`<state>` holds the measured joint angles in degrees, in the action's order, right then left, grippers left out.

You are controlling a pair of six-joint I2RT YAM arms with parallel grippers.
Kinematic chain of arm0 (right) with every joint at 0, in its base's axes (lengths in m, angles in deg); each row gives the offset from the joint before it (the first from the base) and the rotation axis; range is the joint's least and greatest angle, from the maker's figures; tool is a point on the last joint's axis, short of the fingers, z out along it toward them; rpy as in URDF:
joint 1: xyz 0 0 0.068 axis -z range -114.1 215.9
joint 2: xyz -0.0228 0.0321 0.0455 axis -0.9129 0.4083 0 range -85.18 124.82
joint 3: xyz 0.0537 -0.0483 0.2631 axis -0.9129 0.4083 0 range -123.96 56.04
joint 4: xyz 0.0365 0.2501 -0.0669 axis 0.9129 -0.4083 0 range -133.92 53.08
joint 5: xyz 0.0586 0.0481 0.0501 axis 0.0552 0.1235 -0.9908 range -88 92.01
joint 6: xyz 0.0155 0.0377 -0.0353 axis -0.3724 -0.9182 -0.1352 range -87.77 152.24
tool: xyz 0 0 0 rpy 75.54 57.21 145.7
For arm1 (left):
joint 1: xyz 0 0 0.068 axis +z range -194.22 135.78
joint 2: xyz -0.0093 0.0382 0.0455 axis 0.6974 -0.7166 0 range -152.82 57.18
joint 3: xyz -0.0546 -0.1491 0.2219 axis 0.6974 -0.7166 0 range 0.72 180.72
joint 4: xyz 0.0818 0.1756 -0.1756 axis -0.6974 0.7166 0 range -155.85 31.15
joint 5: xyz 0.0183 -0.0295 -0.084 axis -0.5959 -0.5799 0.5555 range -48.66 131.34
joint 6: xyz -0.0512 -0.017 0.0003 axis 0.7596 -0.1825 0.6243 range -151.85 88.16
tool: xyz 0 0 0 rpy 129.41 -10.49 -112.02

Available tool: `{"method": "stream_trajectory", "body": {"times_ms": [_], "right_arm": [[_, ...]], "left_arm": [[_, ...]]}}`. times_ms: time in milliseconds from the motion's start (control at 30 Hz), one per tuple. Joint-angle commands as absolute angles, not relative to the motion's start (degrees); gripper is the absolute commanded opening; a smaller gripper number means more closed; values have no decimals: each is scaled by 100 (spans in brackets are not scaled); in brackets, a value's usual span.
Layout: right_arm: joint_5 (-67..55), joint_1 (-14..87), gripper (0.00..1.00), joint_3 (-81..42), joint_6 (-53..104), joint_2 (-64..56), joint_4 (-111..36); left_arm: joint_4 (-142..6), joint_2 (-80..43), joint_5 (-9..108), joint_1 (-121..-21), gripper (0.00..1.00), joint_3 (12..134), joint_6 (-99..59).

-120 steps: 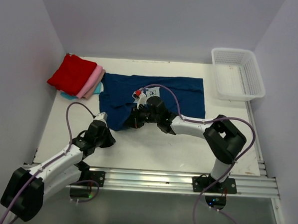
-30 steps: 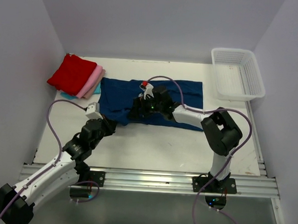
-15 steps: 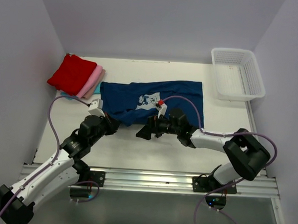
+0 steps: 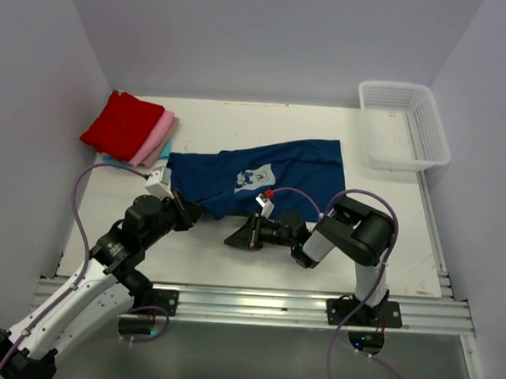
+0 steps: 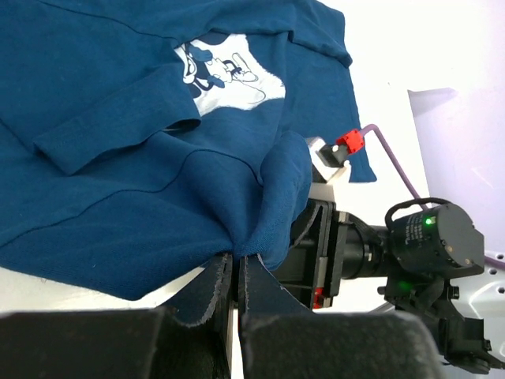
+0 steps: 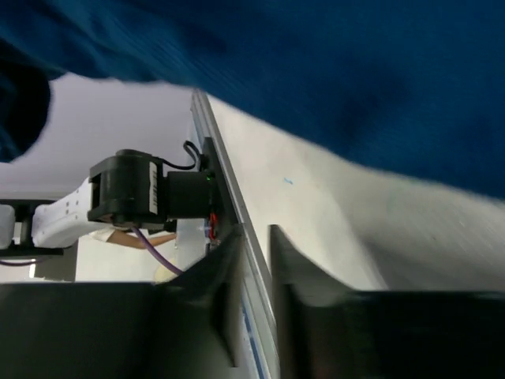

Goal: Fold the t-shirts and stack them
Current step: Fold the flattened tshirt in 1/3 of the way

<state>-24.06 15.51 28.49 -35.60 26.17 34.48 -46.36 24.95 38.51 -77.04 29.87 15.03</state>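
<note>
The navy t-shirt (image 4: 279,172) lies spread across the middle of the table, its pale print (image 4: 254,178) facing up. My left gripper (image 4: 186,210) is shut on the shirt's near left hem, and in the left wrist view the blue cloth (image 5: 118,158) bunches between its fingers (image 5: 235,264). My right gripper (image 4: 239,235) lies low on the table just in front of the shirt's near edge, pointing left. In the right wrist view its fingers (image 6: 254,237) stand a narrow gap apart with nothing between them, and the navy cloth (image 6: 316,63) is beyond. Red, pink and teal folded tees (image 4: 129,128) are stacked at the far left.
A white mesh basket (image 4: 403,125) stands at the far right corner. The metal rail (image 4: 255,304) runs along the near edge. White walls close in the table on three sides. The two grippers are close together near the shirt's front edge.
My right gripper has drawn back off the shirt to the table in front of it, and its jaws are now slightly open. The shirt now shows its print. My left gripper keeps its hold.
</note>
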Motion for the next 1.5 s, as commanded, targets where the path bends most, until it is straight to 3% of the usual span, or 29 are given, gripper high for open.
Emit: {"method": "stream_trajectory", "body": {"times_ms": [0, 33, 67, 200, 367, 400, 433, 533, 833, 967, 1100, 1233, 1300, 1333, 1400, 1433, 1467], "right_arm": [[-2155, 1563, 16, 2607, -3632, 2468, 5387], [-2146, 1563, 4, 2546, -3623, 2477, 5396], [-2120, 1563, 0, 2528, -3588, 2434, 5396], [-1840, 1554, 0, 2536, -3212, 2127, 5107], [-1155, 1458, 22, 2615, -2798, 1696, 4509], [-988, 1370, 37, 2703, -2675, 1486, 4317], [-812, 1309, 39, 2721, -2578, 1328, 4315], [-214, 1071, 45, 2607, -2147, 941, 3387], [86, 1027, 43, 2291, -1971, 1045, 3208], [60, 1027, 32, 2176, -1910, 1141, 3234], [-151, 1027, 0, 2141, -1936, 1177, 3462], [-388, 1027, 0, 2071, -1892, 1019, 3446], [-476, 1018, 0, 2001, -1795, 791, 3262], [-502, 1027, 0, 1957, -1752, 729, 2982], [-590, 1027, 0, 1807, -1620, 580, 2717], [-608, 1027, 0, 1755, -1593, 544, 2507], [-625, 1035, 0, 1658, -1515, 544, 2435]], "left_arm": [[-4484, 2650, 3871, -7736, 0, 3157, 1597], [-4423, 2659, 3845, -7744, 0, 3148, 1597], [-4397, 2659, 3818, -7736, 0, 3139, 1605], [-4413, 2633, 3774, -7736, 0, 3008, 1693], [-4537, 2501, 3844, -7744, 0, 2920, 1799], [-4537, 2475, 3827, -7736, 0, 2911, 1808], [-4546, 2483, 3827, -7736, 0, 2902, 1816], [-4572, 2501, 3836, -7736, 0, 2858, 1869], [-4519, 2632, 3844, -7736, 0, 2814, 1939], [-4502, 2668, 3853, -7736, 0, 2805, 1948], [-4493, 2677, 3844, -7736, 0, 2744, 1896], [-4502, 2633, 3862, -7736, 0, 2586, 1799], [-4414, 2642, 3853, -7744, 23, 2533, 1764], [-4379, 2668, 3871, -7744, 48, 2472, 1746], [-4247, 2799, 3845, -7736, 73, 2419, 1711], [-4212, 2861, 3862, -7744, 99, 2375, 1711], [-4160, 2940, 3914, -7744, 100, 2357, 1702]]}}
